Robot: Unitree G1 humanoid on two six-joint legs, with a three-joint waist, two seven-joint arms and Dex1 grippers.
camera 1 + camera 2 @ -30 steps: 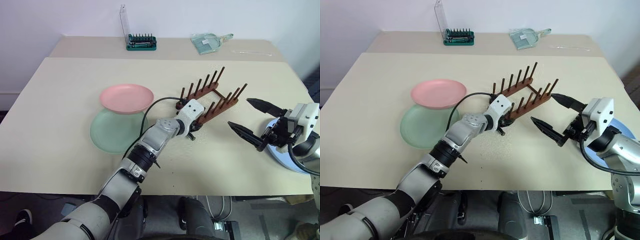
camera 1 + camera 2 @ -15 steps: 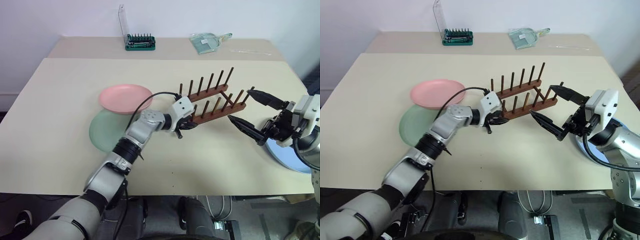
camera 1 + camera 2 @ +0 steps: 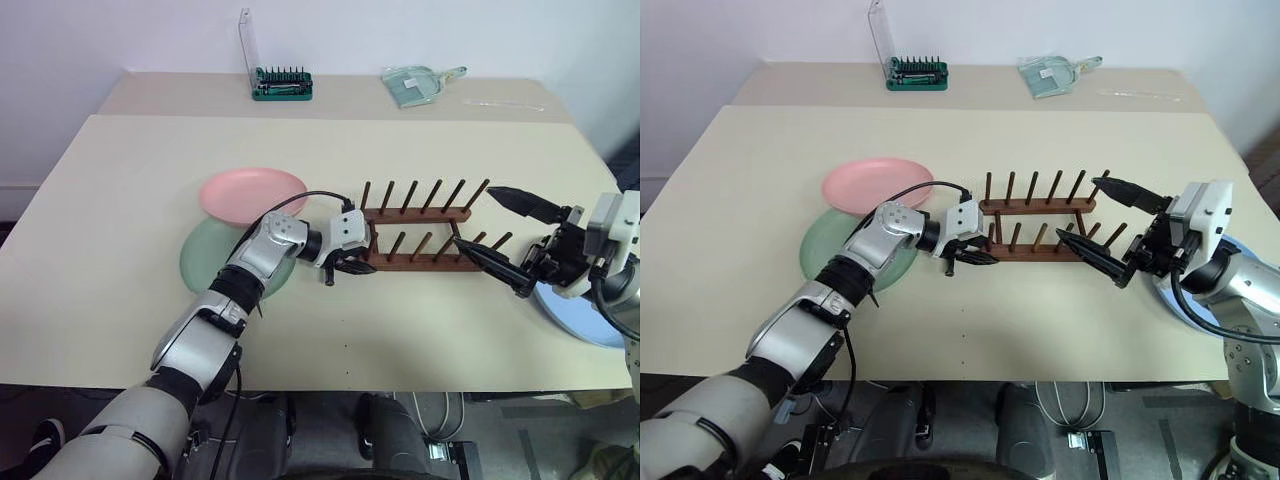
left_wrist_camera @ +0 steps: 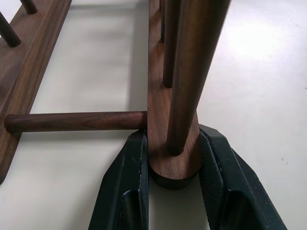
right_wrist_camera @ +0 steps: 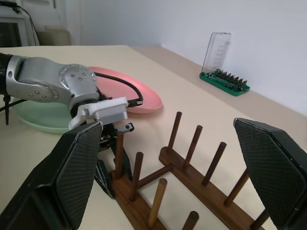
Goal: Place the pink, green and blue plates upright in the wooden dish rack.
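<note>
A: Where's the wooden dish rack (image 3: 425,236)?

B: Mid worktop (image 3: 120,200), rails running side to side. Left pincer (image 4: 173,158) is clamped on the near rail's left end, fingers either side of the wood.

A: Right pincer (image 3: 497,232)?

B: Spread wide, holding nothing, hovering just off the rack's right end.

A: Plates?

B: Pink plate (image 3: 252,195) lies flat left of the rack, overlapping the green plate (image 3: 215,265) nearer the front. Blue plate (image 3: 570,320) is at the worktop's right edge, partly hidden behind the right arm. None racked yet.
</note>
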